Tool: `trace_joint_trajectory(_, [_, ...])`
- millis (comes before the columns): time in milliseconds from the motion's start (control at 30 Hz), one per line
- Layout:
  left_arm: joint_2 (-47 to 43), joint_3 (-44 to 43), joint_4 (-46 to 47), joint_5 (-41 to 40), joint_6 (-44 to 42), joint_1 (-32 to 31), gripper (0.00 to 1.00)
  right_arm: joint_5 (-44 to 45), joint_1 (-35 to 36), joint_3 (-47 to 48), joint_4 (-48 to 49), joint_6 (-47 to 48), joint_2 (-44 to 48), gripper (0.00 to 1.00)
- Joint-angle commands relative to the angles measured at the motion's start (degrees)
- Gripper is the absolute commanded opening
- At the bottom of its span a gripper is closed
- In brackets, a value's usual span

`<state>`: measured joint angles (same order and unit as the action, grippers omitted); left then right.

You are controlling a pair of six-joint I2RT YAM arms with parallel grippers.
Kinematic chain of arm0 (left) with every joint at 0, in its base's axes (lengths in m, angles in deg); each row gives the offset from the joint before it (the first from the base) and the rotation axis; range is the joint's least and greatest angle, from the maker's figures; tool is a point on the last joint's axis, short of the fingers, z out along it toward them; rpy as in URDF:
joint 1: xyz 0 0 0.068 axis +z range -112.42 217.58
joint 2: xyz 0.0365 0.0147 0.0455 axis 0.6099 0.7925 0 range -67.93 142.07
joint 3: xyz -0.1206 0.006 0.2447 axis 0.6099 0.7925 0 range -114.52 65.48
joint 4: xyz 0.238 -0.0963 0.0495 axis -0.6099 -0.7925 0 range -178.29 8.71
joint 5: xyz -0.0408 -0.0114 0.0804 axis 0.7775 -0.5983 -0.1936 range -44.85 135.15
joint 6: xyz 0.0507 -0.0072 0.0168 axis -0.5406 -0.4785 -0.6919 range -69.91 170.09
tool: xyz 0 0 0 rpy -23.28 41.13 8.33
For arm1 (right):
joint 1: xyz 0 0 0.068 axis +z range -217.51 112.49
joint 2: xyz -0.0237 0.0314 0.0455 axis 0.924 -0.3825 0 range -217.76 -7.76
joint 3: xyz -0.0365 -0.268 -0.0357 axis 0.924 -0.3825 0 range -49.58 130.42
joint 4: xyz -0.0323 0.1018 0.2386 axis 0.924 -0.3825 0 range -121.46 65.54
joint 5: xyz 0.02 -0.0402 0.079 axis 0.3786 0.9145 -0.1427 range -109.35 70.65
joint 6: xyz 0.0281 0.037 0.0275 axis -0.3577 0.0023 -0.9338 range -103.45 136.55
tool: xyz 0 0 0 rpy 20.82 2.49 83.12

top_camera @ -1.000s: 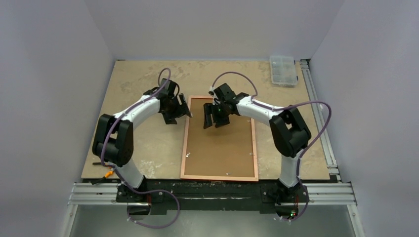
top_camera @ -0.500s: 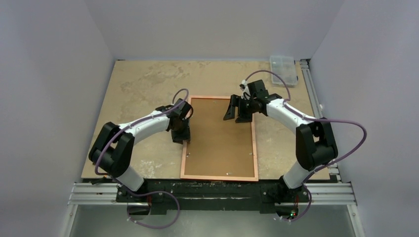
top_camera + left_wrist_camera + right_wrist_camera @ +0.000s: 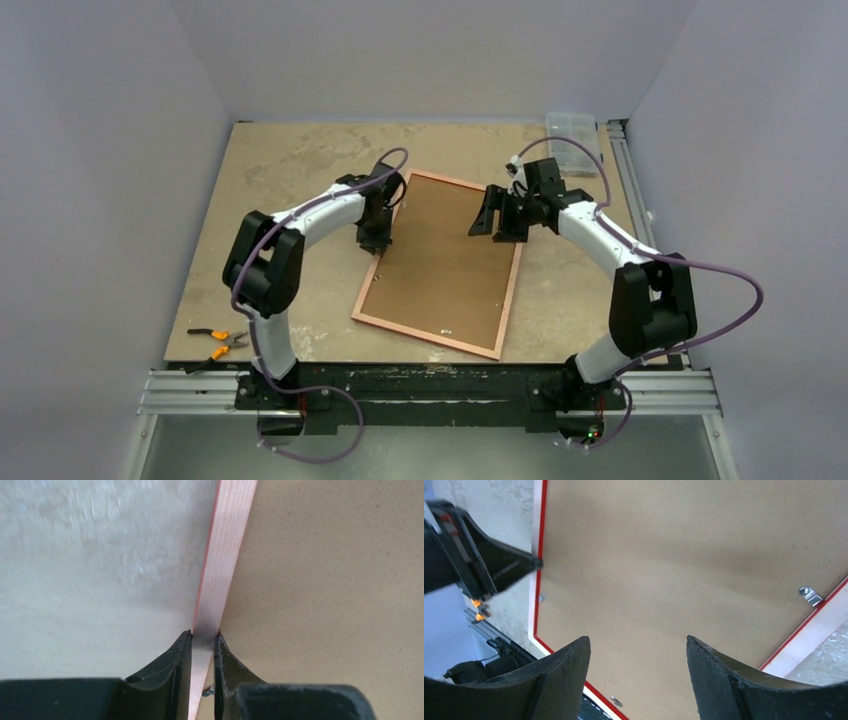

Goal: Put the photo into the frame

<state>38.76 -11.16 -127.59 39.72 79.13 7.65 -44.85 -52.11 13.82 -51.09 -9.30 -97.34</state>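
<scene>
Pale grey walls enclose a tan, mottled bench [image 3: 290,170]. Overhead view: the frame [image 3: 428,338] lies face-down and skewed on the bench, copper-brown rim up, with the brown backing board [image 3: 440,270] seated inside it. The left hand [image 3: 377,238] sits at the frame's left long edge. The right hand [image 3: 492,222] hangs over the far right part of the board. Pliers [image 3: 220,338] lie near the front left corner, well apart from the work. The photo is not visible in any view; it may lie beneath the board, but this cannot be confirmed. Left wrist view: both fingers [image 3: 176,662] are clenched on the frame's thin rim, a pinch suited to pulling or pivoting the frame by its edge. Right wrist view: the right hand's fingers [image 3: 560,677] stand wide apart above the board with nothing between them, so this hand is released. A metal retaining clip [image 3: 810,596] sits over the board's margin. The clips probably need turning before the board can be lifted out.
</scene>
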Motion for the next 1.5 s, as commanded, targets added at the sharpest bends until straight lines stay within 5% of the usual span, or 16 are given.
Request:
trace_joint_trajectory(0, [3.5, -7.2, -1.1, 1.0, -5.9, 4.5, 0.03, -0.1, -0.6, -1.1, -1.5, 2.0, 2.0, 0.69])
trace_joint_trajectory(167, [0.6, -6.1, 1.4, 9.0, -2.5, 9.7, 0.57, -0.1, -0.6, -1.4, -1.9, 2.5, 2.6, 0.69])
trace_joint_trajectory(300, [-11.0, 2.2, 2.6, 10.5, 2.5, 10.2, 0.77, -0.3, -0.7, -1.6, -2.0, 2.7, 3.7, 0.69])
trace_joint_trajectory(633, [-46.5, 34.7, 3.3, 13.4, 25.0, 7.6, 0.77, -2.0, -0.6, -3.3, -0.6, 2.6, 4.0, 0.68])
trace_joint_trajectory(800, [-55.5, 45.1, 6.5, 10.8, 35.3, 2.1, 0.73, -2.9, -0.6, -3.8, 0.5, 2.1, 3.7, 0.68])
trace_joint_trajectory(1267, [-41.1, 46.0, 19.9, 8.8, 37.2, 0.9, 0.66, -3.5, -0.6, -4.1, 0.3, 2.5, 2.9, 0.68])
trace_joint_trajectory(1467, [-35.1, 40.8, 17.6, 5.7, 33.5, 0.9, 0.38, -3.4, -0.6, -4.0, 0.0, 2.7, 3.3, 0.68])
